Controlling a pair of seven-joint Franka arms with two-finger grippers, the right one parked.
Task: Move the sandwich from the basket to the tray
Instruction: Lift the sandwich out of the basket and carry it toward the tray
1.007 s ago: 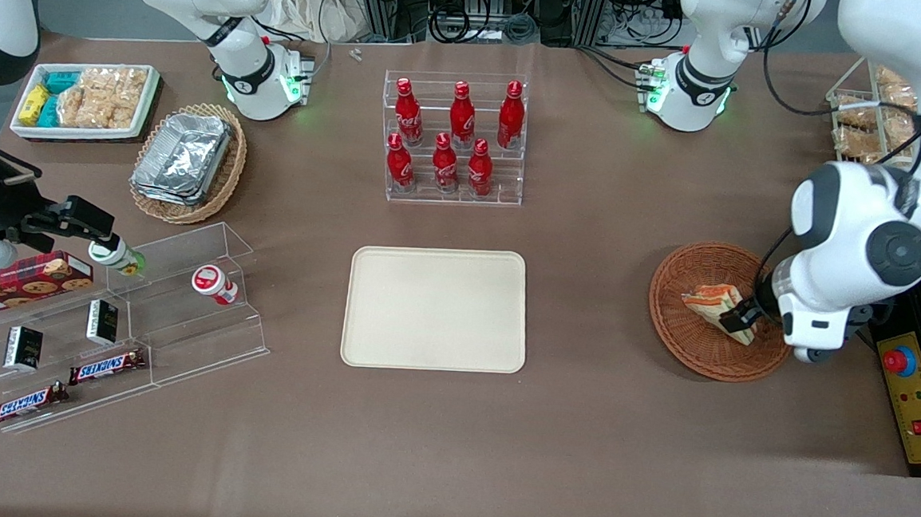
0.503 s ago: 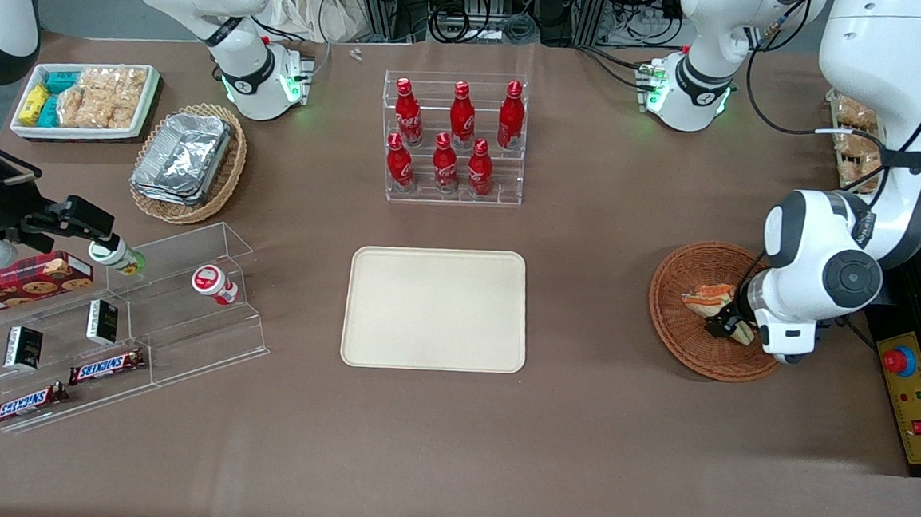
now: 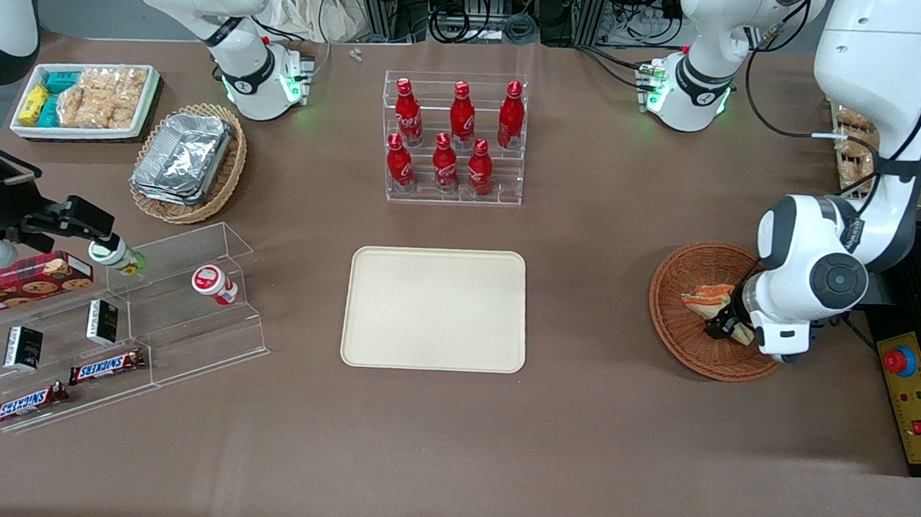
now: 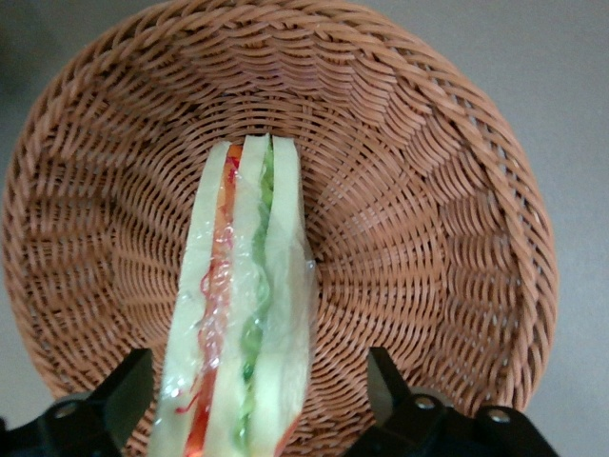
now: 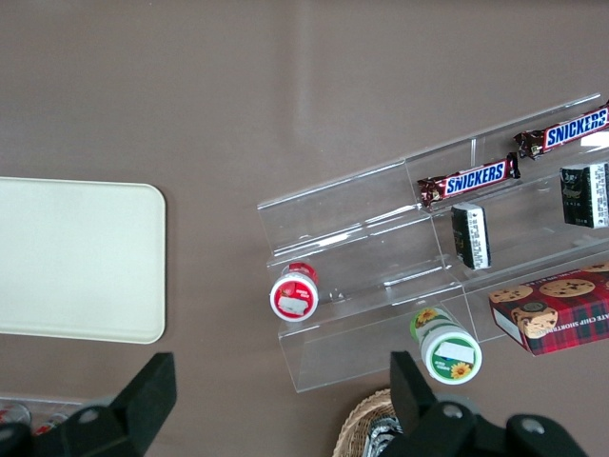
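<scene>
Gripper is still coming down over the basket, fingers spread wide either side of the sandwich, not pinching it yet. Sandwich sits on edge in the basket; tray is bare, well apart twd table centre. So: grab, lift, carry & drop-off all left, I'd say.

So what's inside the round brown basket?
Just the sandwich, standing on its edge in the basket. The hand is open above it, one finger on each side. The weave under the sandwich is hidden.
</scene>
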